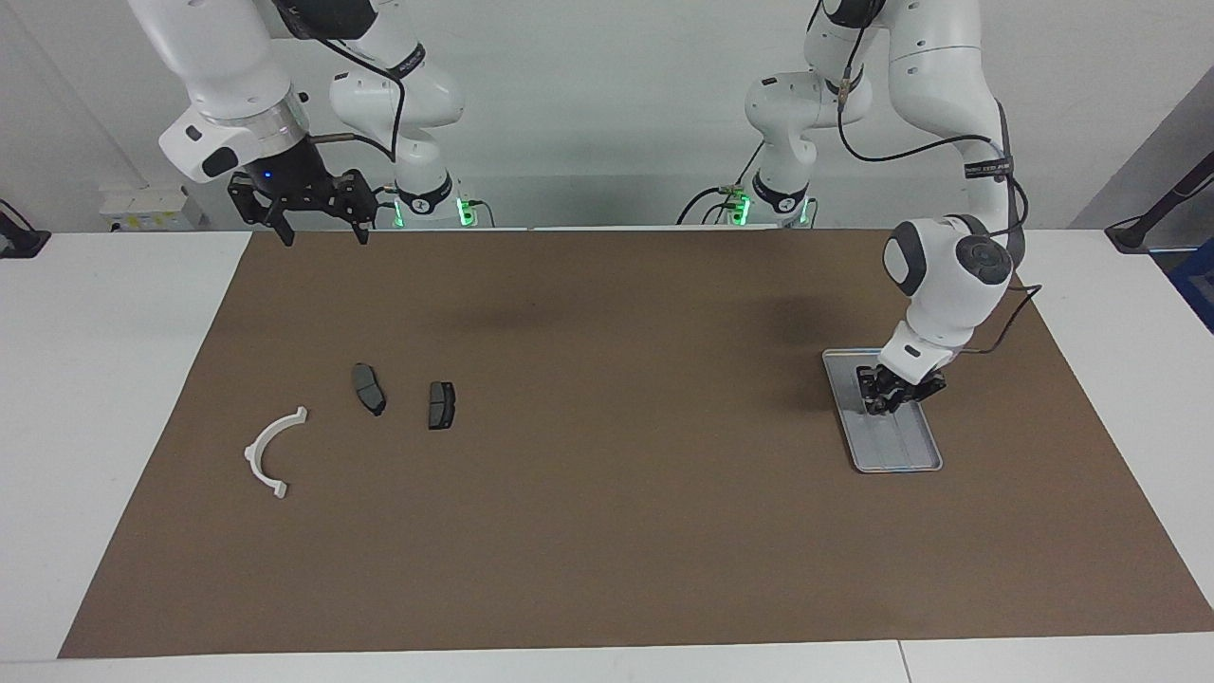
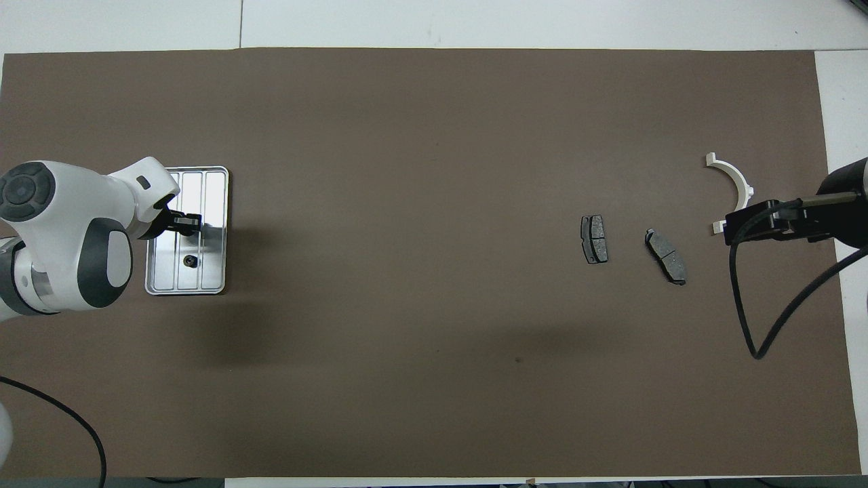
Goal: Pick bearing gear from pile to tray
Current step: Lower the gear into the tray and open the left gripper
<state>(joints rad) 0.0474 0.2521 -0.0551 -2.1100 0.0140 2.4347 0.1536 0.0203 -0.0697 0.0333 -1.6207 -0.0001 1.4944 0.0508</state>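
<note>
Only the overhead view shows the small dark gear lying in the tray at the left arm's end of the bench, with the left claw low over the tray, grip unreadable, while the right claw waits, fingers spread.

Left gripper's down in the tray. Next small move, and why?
Probably open the left gripper to release what it holds into the tray. A small dark round piece already lies on the tray's ribbed bottom, beside the gripper rather than under it, but the placing isn't done yet. The right gripper waits raised, fingers open.
</note>
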